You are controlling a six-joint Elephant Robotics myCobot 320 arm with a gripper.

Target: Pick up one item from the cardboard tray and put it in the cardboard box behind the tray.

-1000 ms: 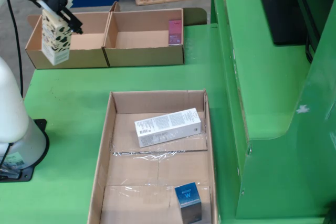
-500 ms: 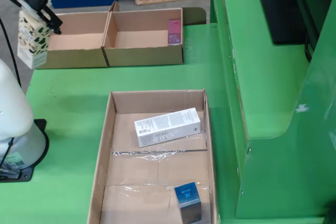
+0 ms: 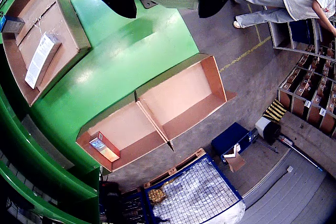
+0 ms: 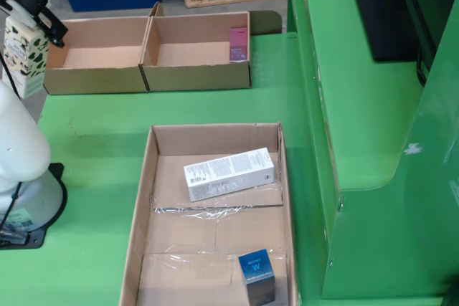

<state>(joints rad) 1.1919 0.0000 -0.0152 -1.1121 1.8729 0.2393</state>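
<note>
In the fixed view, nearest the camera, the cardboard tray [image 4: 143,198] lies on the green desk [image 4: 93,134] with a small blue box [image 4: 257,274] at its front and a long white carton [image 4: 229,173] across its middle. Behind it stand two open cardboard boxes side by side: the right box [image 4: 197,54] holds a pink packet [image 4: 238,43], the left box [image 4: 97,51] looks empty. At the far left edge, the tool [image 4: 32,8] is clenched on a white carton with black patches [image 4: 21,55], held in the air just outside the left box, off the desk's edge. The carrying step is in hand. The next move likely calls for swinging further leftward, away from the left box.
</note>
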